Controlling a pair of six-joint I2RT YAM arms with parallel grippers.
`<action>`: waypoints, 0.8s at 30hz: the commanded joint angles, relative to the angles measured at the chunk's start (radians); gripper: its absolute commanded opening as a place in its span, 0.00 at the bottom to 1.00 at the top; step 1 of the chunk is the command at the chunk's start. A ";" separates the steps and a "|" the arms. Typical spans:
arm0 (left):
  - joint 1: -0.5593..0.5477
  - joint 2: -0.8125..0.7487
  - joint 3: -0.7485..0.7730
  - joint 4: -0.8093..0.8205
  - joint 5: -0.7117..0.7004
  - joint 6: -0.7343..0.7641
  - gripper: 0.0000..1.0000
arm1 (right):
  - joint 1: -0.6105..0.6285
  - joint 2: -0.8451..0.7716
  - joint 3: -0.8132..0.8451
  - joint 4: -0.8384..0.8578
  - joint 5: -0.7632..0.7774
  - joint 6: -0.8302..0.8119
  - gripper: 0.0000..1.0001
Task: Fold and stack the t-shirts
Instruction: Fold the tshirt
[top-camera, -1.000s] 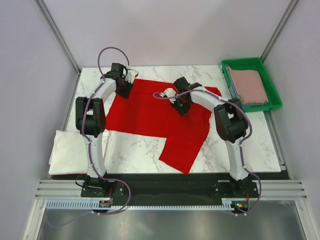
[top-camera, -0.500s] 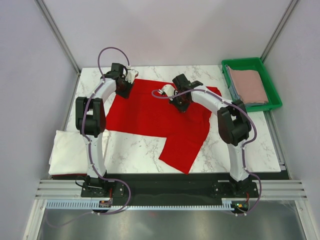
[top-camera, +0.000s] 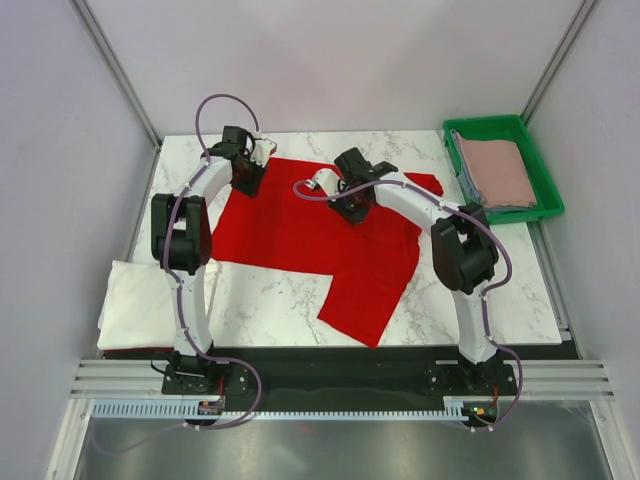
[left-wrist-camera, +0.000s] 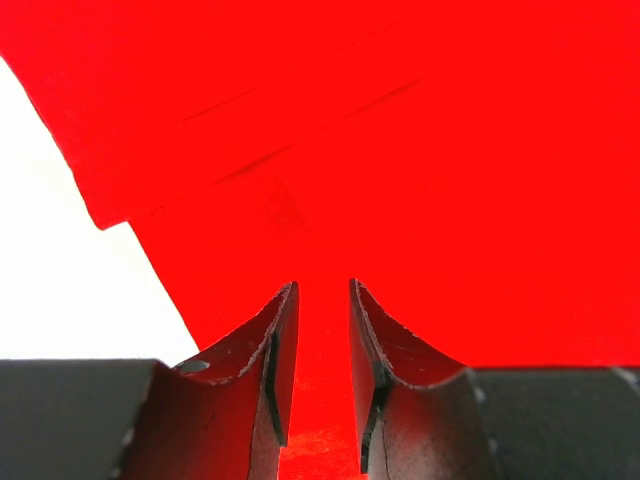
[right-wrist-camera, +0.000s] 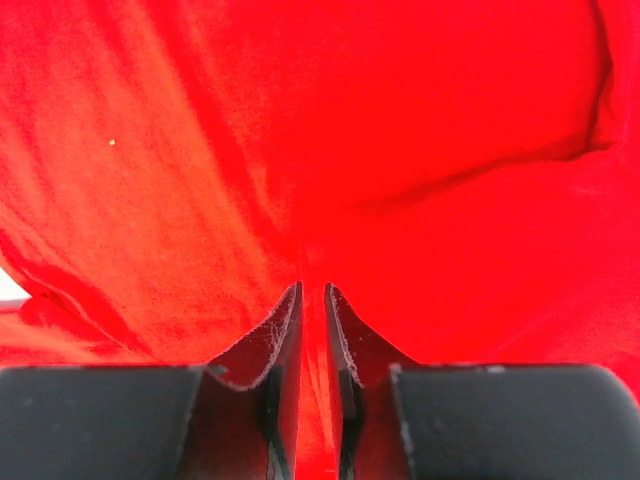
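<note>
The red t-shirt (top-camera: 300, 235) lies spread on the marble table (top-camera: 260, 310), with one flap reaching toward the near edge. My left gripper (top-camera: 247, 182) rests on its far left corner. In the left wrist view that gripper (left-wrist-camera: 323, 285) is open, with red cloth (left-wrist-camera: 450, 150) showing through the gap. My right gripper (top-camera: 345, 203) is a little above the shirt's far middle. Its jaws (right-wrist-camera: 313, 288) stand a narrow slit apart around a small ridge of red cloth (right-wrist-camera: 300, 130). A folded white t-shirt (top-camera: 135, 305) lies at the table's left edge. The pink t-shirt (top-camera: 497, 170) lies folded in the tray.
The green plastic tray (top-camera: 485, 123) stands at the far right corner, on the marble top. Grey walls and metal posts close in the back and sides. Bare marble shows near the front, left and right of the shirt's flap.
My right gripper has moved over the red shirt toward the far left. The shirt's outline looks unchanged. The left arm has stayed put.
</note>
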 joint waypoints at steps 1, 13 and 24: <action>0.002 -0.034 0.029 0.018 0.009 -0.007 0.34 | -0.006 -0.025 0.063 0.012 0.030 0.023 0.22; 0.002 0.126 0.282 -0.003 -0.060 0.011 0.38 | -0.300 0.102 0.229 0.110 0.176 0.126 0.27; 0.015 0.244 0.426 -0.014 -0.104 0.033 0.39 | -0.457 0.153 0.242 0.125 0.208 0.089 0.24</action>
